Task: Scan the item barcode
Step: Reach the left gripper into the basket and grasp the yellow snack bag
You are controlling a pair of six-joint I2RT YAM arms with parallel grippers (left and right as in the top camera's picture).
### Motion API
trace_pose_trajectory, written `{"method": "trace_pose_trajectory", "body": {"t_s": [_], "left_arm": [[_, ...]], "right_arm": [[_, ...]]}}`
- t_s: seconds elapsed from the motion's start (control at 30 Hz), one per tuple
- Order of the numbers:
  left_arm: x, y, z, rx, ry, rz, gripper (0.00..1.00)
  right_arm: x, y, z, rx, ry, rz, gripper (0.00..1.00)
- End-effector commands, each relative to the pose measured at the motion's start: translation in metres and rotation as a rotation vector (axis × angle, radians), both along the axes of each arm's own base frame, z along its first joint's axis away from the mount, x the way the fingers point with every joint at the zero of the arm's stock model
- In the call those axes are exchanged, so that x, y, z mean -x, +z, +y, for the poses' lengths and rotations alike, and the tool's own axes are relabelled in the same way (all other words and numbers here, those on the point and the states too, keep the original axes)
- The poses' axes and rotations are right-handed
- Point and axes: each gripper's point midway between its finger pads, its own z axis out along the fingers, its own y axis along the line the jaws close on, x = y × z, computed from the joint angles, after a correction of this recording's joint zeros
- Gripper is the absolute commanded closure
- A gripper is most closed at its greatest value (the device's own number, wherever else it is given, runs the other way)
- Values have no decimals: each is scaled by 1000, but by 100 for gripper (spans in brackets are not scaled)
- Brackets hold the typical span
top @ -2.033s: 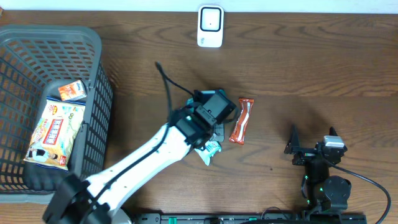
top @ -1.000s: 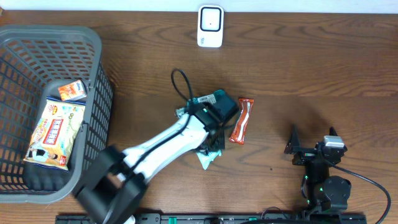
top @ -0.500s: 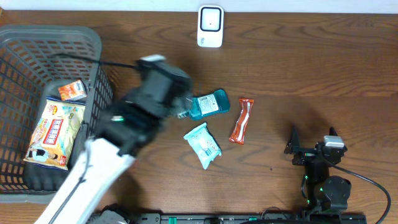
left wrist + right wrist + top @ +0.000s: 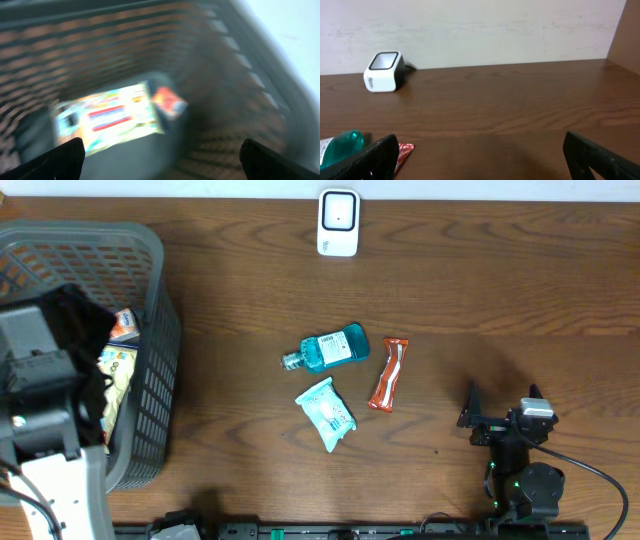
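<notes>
Overhead, we are looking down on a wooden table (image 4: 500, 290) where a blue bottle (image 4: 325, 347) is lying on its side near the middle, its cap pointing left. A pale blue packet (image 4: 326, 413) is lying just below the bottle, apart from it. A red snack bar (image 4: 388, 375) is resting near the bottle's right end without touching it. The white barcode scanner (image 4: 339, 222) is standing at the far edge of the table, well apart from all three.

At the left, a grey basket (image 4: 160, 390) is sitting under the left arm's dark body. In the left wrist view, which is coming through blurred, the left gripper (image 4: 160, 150) is hanging over the inside of the basket. Its jaws are standing wide apart and gripping nothing. Below it a colourful snack bag (image 4: 107, 117) is lying flat, with a small orange box (image 4: 169, 100) just beside the bag's corner.

In the right wrist view the right gripper (image 4: 481, 145) is hovering low near the table's front right. Its jaws are spread wide too, and it is facing the far wall across bare wood, with the scanner, the bottle and the red bar at its left.
</notes>
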Motion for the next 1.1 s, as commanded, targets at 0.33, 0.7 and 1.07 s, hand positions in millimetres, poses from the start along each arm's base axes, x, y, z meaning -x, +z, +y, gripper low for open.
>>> {"method": "trace_pose_trajectory", "body": {"t_s": [0.33, 0.7, 1.07], "left_arm": [[25, -122, 66, 285, 515, 276, 2], [19, -208, 66, 390, 582, 530, 2], [15, -256, 71, 417, 599, 633, 2]], "right_arm": [[0, 0, 2, 5, 8, -1, 1], [0, 0, 2, 5, 8, -1, 1], [0, 0, 2, 5, 8, -1, 1]]}}
